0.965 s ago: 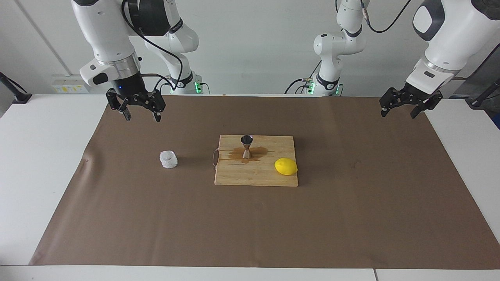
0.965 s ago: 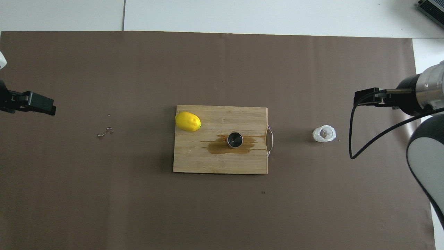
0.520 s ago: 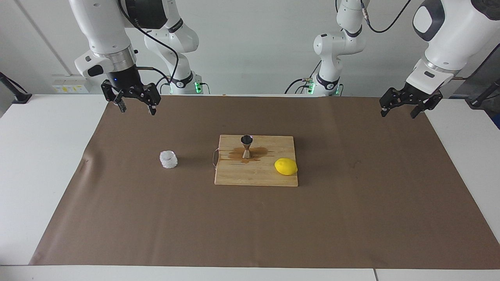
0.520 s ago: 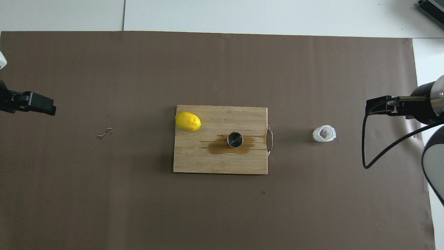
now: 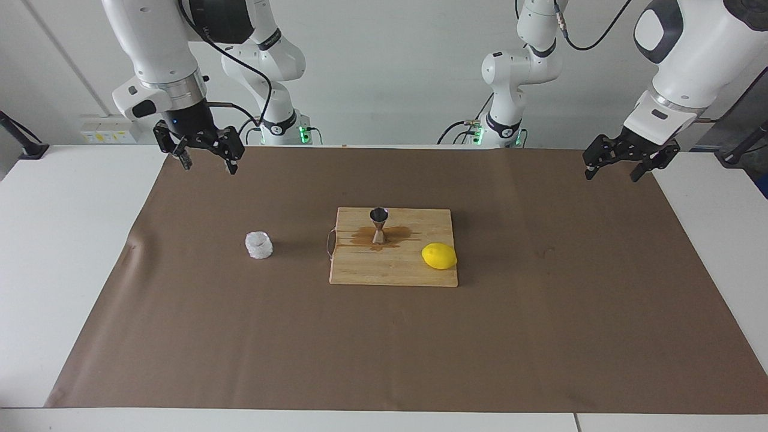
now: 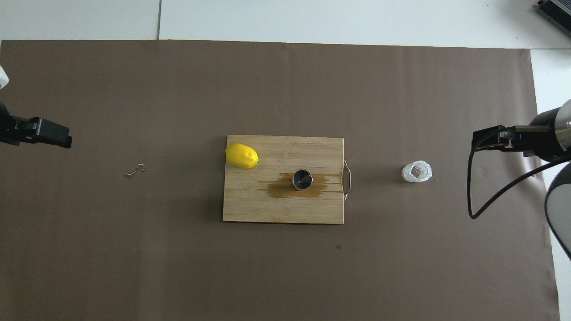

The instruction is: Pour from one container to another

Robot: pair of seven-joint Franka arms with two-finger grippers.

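Now, line by line:
Bumpy cup: stands upright on the brown mat, toward the right arm's end of the table, beside the cutting board's wire handle but apart from it; nothing touches it.
Metal jigger: upright on the wooden cutting board, in the half of the board nearer the robots, its dark mouth facing up.
Spill: a brown wet patch on the board, spread around the jigger's foot.
Lemon: lies on the board at the corner toward the left arm's end, farther from the robots than the jigger, apart from it.
Right gripper: raised over the mat's side at the right arm's end, about midway between front and back; fingers spread apart, holding nothing, well clear of the cup.
Left gripper: up over the mat's side at the left arm's end, about midway between front and back; fingers apart and empty; this arm waits.
Small marks: a few pale curls on the mat toward the left arm's end, well apart from the board.
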